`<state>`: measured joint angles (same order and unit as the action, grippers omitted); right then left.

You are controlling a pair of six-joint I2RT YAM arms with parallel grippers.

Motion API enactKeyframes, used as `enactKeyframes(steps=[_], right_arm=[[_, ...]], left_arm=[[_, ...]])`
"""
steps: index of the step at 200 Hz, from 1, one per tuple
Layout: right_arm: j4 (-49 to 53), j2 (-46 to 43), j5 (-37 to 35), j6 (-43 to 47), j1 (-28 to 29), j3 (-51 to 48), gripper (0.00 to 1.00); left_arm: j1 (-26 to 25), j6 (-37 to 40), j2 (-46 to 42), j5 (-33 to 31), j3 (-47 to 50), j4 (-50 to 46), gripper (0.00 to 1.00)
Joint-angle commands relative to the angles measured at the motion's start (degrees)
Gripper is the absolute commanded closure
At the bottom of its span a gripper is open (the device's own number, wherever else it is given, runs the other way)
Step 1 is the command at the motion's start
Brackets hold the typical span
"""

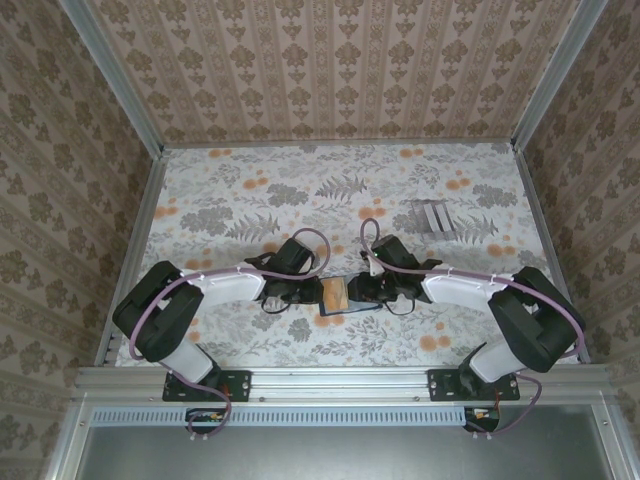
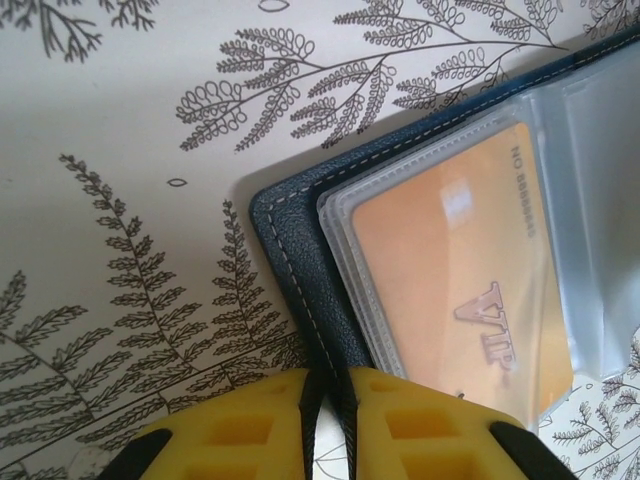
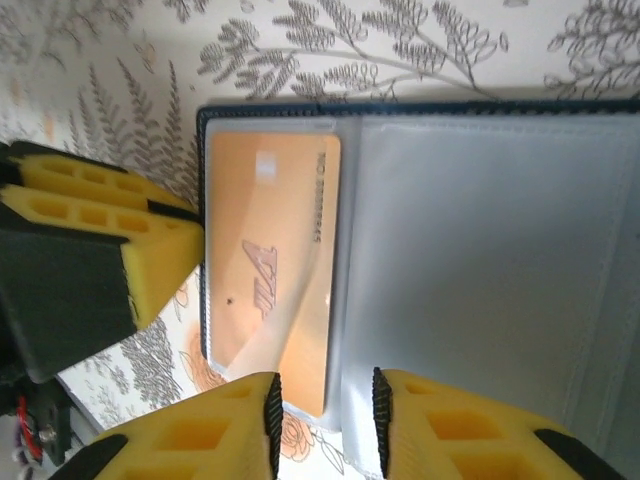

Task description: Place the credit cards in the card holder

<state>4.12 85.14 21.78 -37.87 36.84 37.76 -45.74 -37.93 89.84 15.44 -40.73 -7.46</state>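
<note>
The card holder (image 1: 336, 298) lies open on the flowered tablecloth between the two arms, navy rim (image 2: 290, 230) outside and clear plastic sleeves (image 3: 500, 240) inside. An orange credit card (image 3: 270, 250) marked VIP (image 2: 450, 270) sits in the left sleeve, its near end inside the sleeve. My left gripper (image 2: 330, 400) is shut on the holder's navy edge (image 1: 312, 293). My right gripper (image 3: 322, 410) is open at the holder's near side (image 1: 358, 292), its jaws standing either side of the card's near end without touching it.
Pale grey striped flat pieces (image 1: 433, 215) lie at the back right of the table. Patterned walls and metal rails (image 1: 135, 240) enclose the table on three sides. The left gripper's yellow fingers (image 3: 100, 230) appear beside the holder in the right wrist view.
</note>
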Motion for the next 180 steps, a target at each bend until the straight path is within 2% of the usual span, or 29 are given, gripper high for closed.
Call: enactKeyframes(steps=[1, 36, 62, 91, 103, 134, 151, 180], right_arm=[[5.4, 1.2, -5.0, -1.0, 3.6, 3.5, 0.63], [10.3, 4.4, -15.5, -5.0, 9.1, 8.3, 0.55], [14.9, 8.0, -20.1, -5.8, 12.0, 12.8, 0.49], [20.0, 10.6, -26.7, -6.3, 14.3, 16.5, 0.49], [21.3, 10.9, -28.2, -6.1, 14.5, 17.2, 0.51], [23.8, 9.3, -31.2, -5.3, 14.5, 17.3, 0.69], [24.6, 7.9, -31.9, -5.2, 14.5, 17.0, 0.75], [24.1, 6.2, -31.1, -5.5, 14.4, 15.8, 0.79]], left_arm=[[0.1, -0.9, -0.2, 1.1, 0.8, 1.4, 0.80], [0.9, -1.8, -3.6, -0.2, 3.4, 1.8, 0.75], [2.1, -3.9, -6.6, -0.1, 5.9, 3.3, 0.71], [4.2, -4.5, -8.4, 1.5, 7.4, 3.3, 0.68], [4.5, -4.7, -9.0, 1.4, 8.0, 3.6, 0.67], [4.9, -3.4, -9.7, 1.8, 7.5, 2.2, 0.67], [4.9, -3.1, -9.6, 1.5, 7.6, 2.4, 0.67], [4.7, -2.5, -8.5, 2.0, 6.7, 1.8, 0.66]])
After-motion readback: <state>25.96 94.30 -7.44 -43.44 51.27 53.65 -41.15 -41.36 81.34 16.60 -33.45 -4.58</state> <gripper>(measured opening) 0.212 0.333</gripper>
